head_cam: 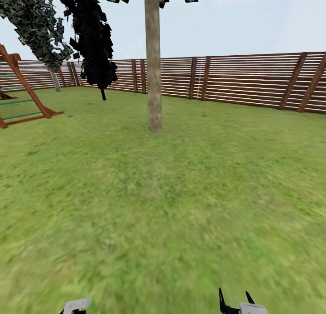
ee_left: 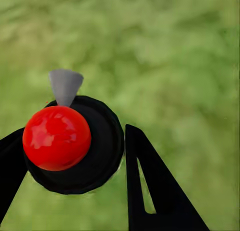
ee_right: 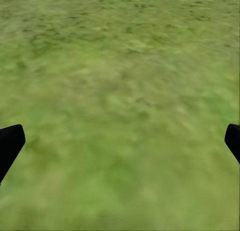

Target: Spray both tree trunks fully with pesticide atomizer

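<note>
Slatted fence (head_cam: 253, 80) behind green lawn (head_cam: 181, 205)

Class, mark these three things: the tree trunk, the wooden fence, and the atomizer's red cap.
tree trunk (head_cam: 154, 78), head view, middle of the pale bark column
wooden fence (head_cam: 244, 78), head view, horizontal slats
atomizer's red cap (ee_left: 56, 137), left wrist view, centre of the dome

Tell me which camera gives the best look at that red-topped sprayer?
The left wrist view: the pesticide atomizer, with red cap, black body and grey nozzle, sits between the left end effector fingers. The head view has lawn and a tree trunk; the right wrist view, grass.
</note>
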### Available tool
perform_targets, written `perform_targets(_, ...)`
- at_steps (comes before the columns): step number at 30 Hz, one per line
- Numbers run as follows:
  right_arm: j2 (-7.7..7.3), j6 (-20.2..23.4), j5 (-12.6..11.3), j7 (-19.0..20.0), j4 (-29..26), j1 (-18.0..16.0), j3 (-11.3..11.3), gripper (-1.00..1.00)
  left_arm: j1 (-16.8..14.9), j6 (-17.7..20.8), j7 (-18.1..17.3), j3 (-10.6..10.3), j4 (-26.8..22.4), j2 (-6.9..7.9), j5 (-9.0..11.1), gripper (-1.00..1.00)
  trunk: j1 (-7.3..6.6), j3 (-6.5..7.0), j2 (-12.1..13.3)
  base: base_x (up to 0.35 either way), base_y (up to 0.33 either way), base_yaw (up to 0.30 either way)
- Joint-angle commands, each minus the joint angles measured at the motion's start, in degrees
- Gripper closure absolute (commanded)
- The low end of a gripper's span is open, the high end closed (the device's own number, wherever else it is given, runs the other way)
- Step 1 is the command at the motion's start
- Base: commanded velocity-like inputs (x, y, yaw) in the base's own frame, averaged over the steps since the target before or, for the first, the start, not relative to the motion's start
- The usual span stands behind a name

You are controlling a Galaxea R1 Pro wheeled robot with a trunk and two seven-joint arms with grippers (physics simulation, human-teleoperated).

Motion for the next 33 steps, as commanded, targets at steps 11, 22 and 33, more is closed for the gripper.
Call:
perform_targets(11,0.0,0.0,0.0,0.0,-0.02,0.02,0.0,-1.0,-0.01,-0.01,0.0,0.0,-0.01,0.0,0.0,1.0,0.0,0.0,0.0,0.338,0.0,0.0)
perform_targets(22,0.0,0.0,0.0,0.0,-0.01,0.01,0.0,-1.0,-0.02,0.07,0.0,0.0,0.01,0.0,0.0,1.0,0.0,0.0,0.0,0.338,0.0,0.0)
perform_targets(33,0.0,0.0,0.0,0.0,0.03,0.01,0.03,-1.0,-0.01,0.07,0.0,0.0,-0.01,0.0,0.0,1.0,0.0,0.0,0.0,0.338,0.0,0.0)
